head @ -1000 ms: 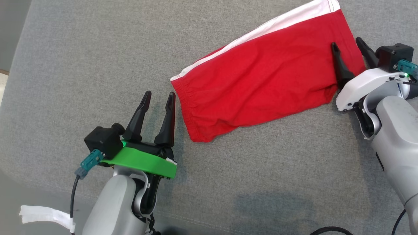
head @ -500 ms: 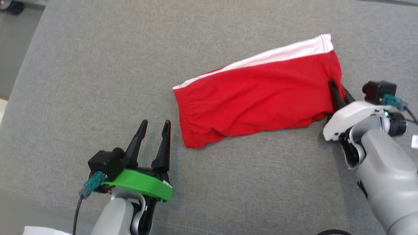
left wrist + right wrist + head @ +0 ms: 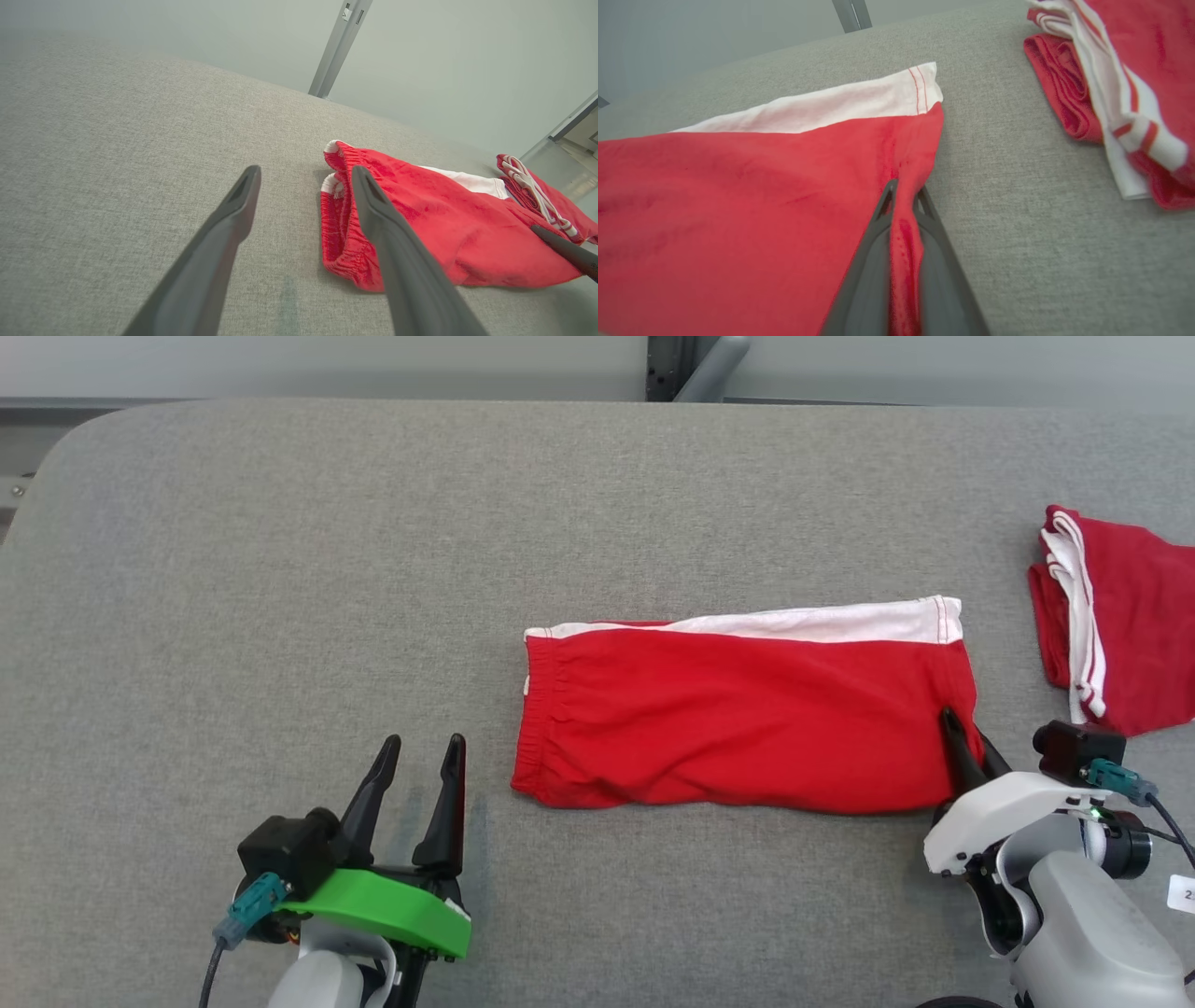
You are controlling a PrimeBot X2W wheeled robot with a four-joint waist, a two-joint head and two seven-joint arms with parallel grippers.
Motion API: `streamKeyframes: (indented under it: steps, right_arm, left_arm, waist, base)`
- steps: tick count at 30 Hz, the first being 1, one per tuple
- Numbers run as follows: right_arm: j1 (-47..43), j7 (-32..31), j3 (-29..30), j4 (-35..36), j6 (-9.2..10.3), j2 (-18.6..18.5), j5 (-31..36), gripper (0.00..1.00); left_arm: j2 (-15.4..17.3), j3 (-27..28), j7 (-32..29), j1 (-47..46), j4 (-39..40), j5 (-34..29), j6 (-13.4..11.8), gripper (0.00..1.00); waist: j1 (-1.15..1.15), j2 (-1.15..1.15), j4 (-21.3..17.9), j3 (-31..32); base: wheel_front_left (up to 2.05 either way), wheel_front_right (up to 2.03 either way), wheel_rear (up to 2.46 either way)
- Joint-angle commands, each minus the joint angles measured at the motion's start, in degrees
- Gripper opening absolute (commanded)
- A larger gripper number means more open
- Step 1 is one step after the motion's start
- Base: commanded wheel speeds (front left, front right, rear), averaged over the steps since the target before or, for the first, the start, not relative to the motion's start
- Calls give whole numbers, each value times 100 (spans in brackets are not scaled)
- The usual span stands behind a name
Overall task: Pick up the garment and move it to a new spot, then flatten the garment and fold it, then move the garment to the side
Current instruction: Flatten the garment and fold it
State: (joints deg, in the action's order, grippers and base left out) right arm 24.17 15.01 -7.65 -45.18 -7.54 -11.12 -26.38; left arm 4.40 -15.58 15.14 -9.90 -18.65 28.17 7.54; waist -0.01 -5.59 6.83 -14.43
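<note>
The left gripper [image 3: 424, 742] hovers low over the grey table [image 3: 280, 569]. Its jaws are apart and hold nothing, the same as one second ago. Just to its right lies the waistband end of the garment [image 3: 738, 719]. The garment rests flat at the middle of the table, with the white band on its far edge, and I judge it is already folded in half.

The whole head view has shifted, so the garment's level look comes at least partly from the camera. How much the cloth itself turned I cannot tell.

The real change is at the right gripper [image 3: 966, 742]. One second ago its fingers stood apart over the near hem corner; now they are closed on a pinch of that hem, and the right wrist view shows red cloth squeezed between them. So a pull on the hem seems to begin.

Further right lies a pile [image 3: 1120, 625] of folded red and white cloth, apart from the garment. It takes up that side, and the garment could be dragged onto it.
</note>
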Motion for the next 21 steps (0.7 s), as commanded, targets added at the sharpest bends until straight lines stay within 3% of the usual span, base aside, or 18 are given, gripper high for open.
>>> streamKeyframes:
  steps: [1,7,14,21]
  right_arm:
    - [-161,4,91,84,12,3,94,0]
    - [-57,6,151,647,11,76,382,0]
    - [192,6,-547,1400,9,320,515,0]
    - [532,-5,-2370,1563,8,637,246,0]
  left_arm:
    - [33,9,-5,114,3,-16,-9,100]
    - [52,-7,-6,147,-10,-19,-9,100]
    - [48,-49,-5,112,-29,-9,-9,100]
    - [-13,-207,-6,36,-67,30,-9,100]
  waist:
    - [1,1,-308,271]
    - [1,1,-341,253]
    - [1,1,-208,208]
    - [1,1,306,194]
  base:
    - [0,0,0]
    - [0,0,0]
    - [0,0,0]
    - [0,0,0]
